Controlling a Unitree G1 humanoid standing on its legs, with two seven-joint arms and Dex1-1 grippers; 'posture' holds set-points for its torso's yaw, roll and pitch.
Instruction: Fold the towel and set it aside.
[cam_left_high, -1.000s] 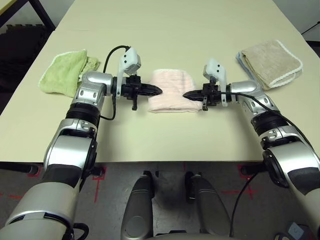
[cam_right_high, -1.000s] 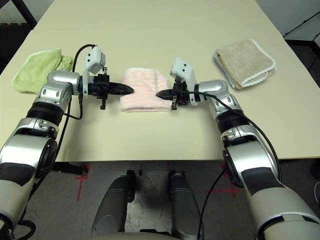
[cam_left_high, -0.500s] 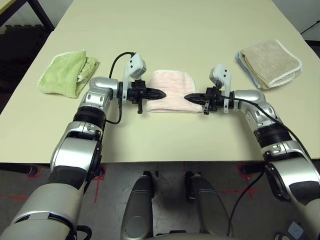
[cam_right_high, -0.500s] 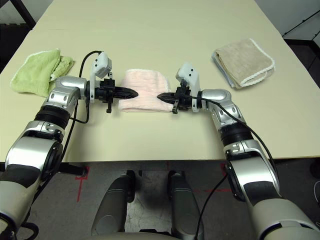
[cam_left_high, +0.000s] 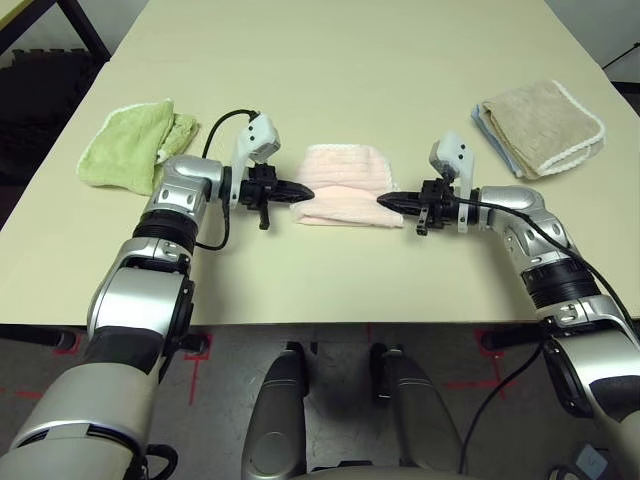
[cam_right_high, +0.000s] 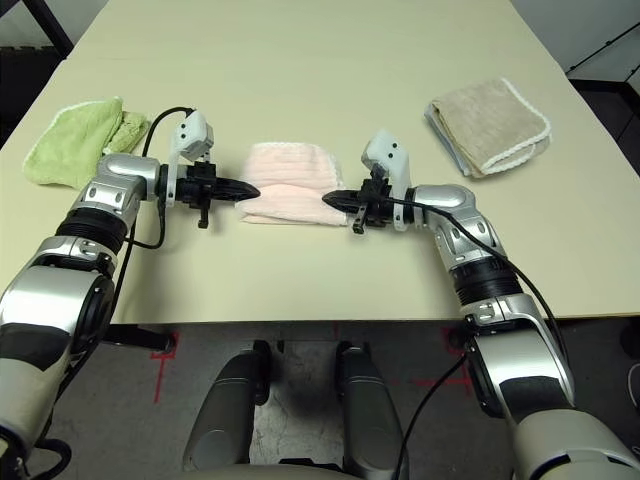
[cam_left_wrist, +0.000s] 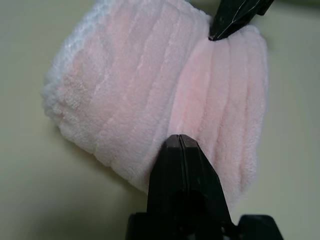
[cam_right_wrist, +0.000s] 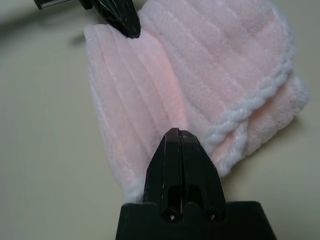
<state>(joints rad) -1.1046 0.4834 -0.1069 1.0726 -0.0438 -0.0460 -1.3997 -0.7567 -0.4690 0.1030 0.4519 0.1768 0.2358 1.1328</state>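
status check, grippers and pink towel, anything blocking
Left gripper and right gripper shut, tips at opposite ends of pink towel. Towel folded, mid-table. Green towel and tan towel well clear.

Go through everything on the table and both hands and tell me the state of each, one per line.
Pink towel: folded into a compact bundle, lying flat mid-table between the two hands.
Left hand: shut, tip at the pink towel's left end; no cloth seen pinched.
Right hand: shut, tip at the pink towel's right end; no cloth seen pinched.
Green towel: loosely bunched, at the table's left.
Tan towel: folded flat, at the table's right.
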